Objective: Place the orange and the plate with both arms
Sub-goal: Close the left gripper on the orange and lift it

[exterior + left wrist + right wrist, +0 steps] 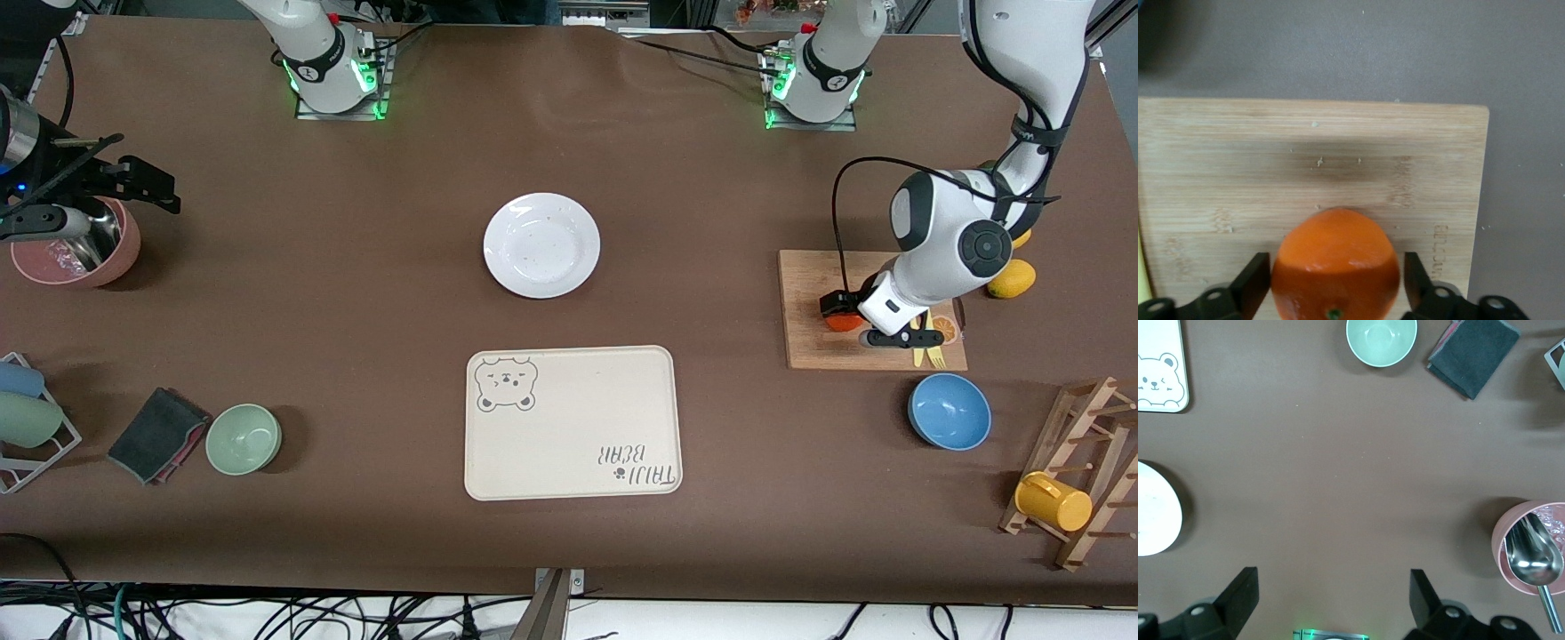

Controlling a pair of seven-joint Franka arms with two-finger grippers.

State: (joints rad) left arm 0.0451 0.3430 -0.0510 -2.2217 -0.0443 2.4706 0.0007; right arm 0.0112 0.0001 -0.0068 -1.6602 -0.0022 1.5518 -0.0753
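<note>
The orange (841, 323) sits on a wooden cutting board (805, 351) toward the left arm's end of the table. My left gripper (864, 322) is down at the board, open, with one finger on each side of the orange (1335, 263) and a thin gap at each. The board (1338, 147) fills the lower left part of the left wrist view. The white plate (541, 244) lies mid-table, empty, and its edge shows in the right wrist view (1151, 513). My right gripper (107, 191) is open and empty (1331, 600), held high over bare table beside the pink bowl at the right arm's end.
A cream bear tray (573, 422) lies nearer the camera than the plate. Yellow lemons (1012, 278) sit beside the board, and a blue bowl (949, 411) is nearer the camera. A pink bowl (84, 258) holds a metal scoop. A green bowl (244, 438), a dark cloth (158, 434) and a mug rack (1067, 480) stand along the near edge.
</note>
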